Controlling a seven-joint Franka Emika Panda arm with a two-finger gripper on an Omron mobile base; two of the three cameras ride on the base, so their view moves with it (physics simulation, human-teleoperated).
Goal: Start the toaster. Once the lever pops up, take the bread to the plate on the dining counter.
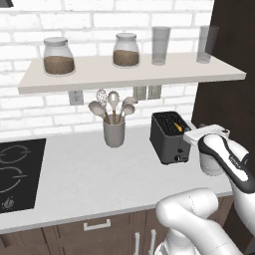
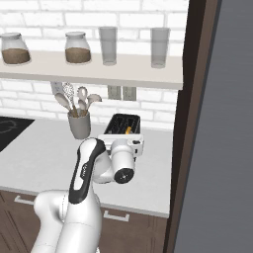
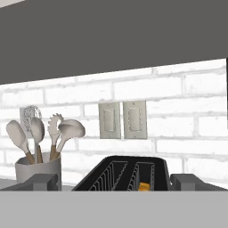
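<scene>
Black toaster on white bench, orange-tan bread apparently sunk in one slot, gripper just before it, jaws spread wide, utensil cup nearby.

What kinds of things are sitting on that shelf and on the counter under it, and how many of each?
Lidded jars with brown contents: 2
Empty glasses: 2
Utensil cup: 1
Utensils in that cup: 5
Black toaster: 1
Bread in its slot: 1
Cooktop: 1
Total: 13
</scene>
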